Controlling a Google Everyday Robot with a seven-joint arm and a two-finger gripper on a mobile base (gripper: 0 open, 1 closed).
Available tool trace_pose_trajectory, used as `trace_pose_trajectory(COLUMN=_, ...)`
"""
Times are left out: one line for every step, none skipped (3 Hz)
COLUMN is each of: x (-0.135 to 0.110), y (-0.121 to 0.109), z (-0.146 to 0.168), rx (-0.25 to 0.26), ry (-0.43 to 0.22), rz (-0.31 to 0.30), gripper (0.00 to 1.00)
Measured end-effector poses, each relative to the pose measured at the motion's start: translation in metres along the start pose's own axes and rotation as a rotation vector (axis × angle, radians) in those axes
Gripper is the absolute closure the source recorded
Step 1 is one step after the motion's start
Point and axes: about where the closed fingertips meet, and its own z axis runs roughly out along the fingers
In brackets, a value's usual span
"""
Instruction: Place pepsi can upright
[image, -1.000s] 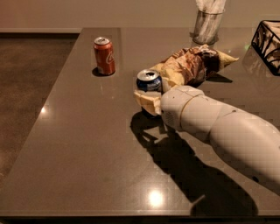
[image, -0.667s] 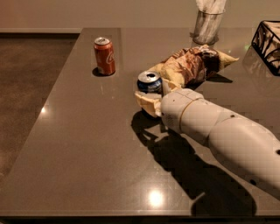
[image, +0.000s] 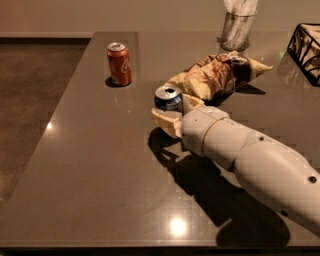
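Note:
The pepsi can (image: 168, 97) is dark blue with a silver top. It stands upright near the middle of the dark table (image: 90, 165). My gripper (image: 176, 111) is opening around its lower body, with one cream finger (image: 164, 120) in front and the other (image: 193, 102) on its right. The can's base is hidden behind the front finger, so I cannot tell whether it touches the table. My white arm (image: 250, 160) reaches in from the lower right.
A red-orange can (image: 119, 63) stands upright at the back left. A crumpled chip bag (image: 217, 76) lies just behind the gripper. A glass holder (image: 236, 30) stands at the back, and a black wire basket (image: 306, 50) at the far right. The table's left edge drops to the floor.
The gripper and the pepsi can have shifted very slightly downward in the view; the can stays upright between the opening fingers. Nothing else has moved.

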Motion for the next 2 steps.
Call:
trace_pose_trajectory(x=0.0011, y=-0.0015, z=0.0006, rx=0.002, ry=0.0, rz=-0.002, gripper=0.14)
trace_pose_trajectory(x=0.0022, y=-0.003, z=0.0011, rx=0.004, ry=0.001, rz=-0.003, gripper=0.0)
